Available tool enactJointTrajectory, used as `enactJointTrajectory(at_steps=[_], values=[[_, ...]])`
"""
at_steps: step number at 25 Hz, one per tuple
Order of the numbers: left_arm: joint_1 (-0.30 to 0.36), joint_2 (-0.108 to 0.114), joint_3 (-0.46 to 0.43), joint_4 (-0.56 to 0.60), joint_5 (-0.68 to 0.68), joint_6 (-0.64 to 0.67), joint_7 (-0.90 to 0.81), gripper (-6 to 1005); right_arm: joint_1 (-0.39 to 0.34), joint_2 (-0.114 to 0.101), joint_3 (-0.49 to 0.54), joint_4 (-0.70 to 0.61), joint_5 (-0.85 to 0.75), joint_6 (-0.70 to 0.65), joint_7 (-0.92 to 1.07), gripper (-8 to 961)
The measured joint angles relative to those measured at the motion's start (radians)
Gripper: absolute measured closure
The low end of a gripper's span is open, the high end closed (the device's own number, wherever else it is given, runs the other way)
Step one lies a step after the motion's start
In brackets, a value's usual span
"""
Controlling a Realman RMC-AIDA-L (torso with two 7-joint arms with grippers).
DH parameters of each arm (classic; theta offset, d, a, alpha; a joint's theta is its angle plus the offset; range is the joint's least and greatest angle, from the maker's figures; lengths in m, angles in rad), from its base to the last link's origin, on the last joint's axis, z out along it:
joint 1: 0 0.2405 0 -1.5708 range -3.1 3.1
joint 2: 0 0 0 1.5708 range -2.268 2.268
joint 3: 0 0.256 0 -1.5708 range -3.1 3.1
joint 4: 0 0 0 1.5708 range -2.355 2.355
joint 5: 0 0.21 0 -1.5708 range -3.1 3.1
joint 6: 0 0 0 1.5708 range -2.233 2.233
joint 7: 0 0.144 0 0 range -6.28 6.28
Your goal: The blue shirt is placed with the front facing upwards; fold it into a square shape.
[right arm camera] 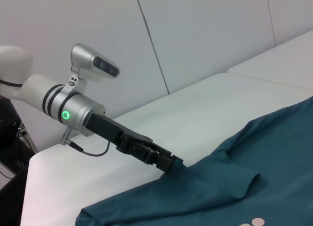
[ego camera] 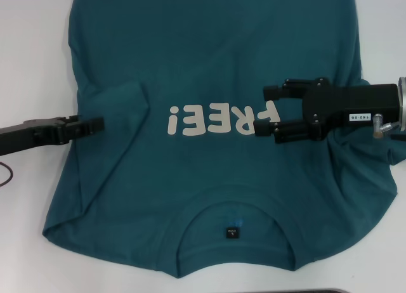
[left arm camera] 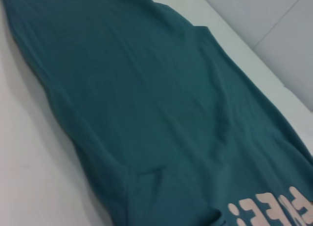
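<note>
The shirt lies flat on the white surface, front up, with the left gripper shut at its folded-in sleeve and the right gripper open over the letters, maybe to make a fold.

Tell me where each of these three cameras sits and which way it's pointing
Head view: above, looking down on the blue shirt; left gripper at its left edge, right gripper open over the lettering.
Left wrist view: low over the shirt, looking along it toward the table edge; no robot parts.
Right wrist view: looks across the shirt at the left arm and wall.
All share the shirt.
</note>
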Motion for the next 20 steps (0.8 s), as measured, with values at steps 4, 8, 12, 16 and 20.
enactJointTrajectory(at_steps=[4, 8, 12, 16, 20], values=[[-0.004, -0.001, 0.0, 0.001, 0.003, 0.001, 0.001, 341, 0.0, 0.0, 0.0, 0.0, 0.0, 0.0, 0.0, 39], [-0.006, -0.003, 0.002, 0.006, 0.006, -0.012, 0.003, 340, 0.0, 0.0, 0.0, 0.0, 0.0, 0.0, 0.0, 39], [-0.007, -0.003, 0.002, 0.003, 0.007, -0.016, 0.002, 340, 0.0, 0.0, 0.0, 0.0, 0.0, 0.0, 0.0, 38], [-0.008, 0.0, 0.003, 0.0, 0.008, -0.012, -0.001, 340, 0.0, 0.0, 0.0, 0.0, 0.0, -0.006, 0.0, 38], [-0.01, 0.0, 0.014, 0.0, 0.016, -0.014, -0.003, 476, 0.0, 0.0, 0.0, 0.0, 0.0, -0.012, 0.0, 38]])
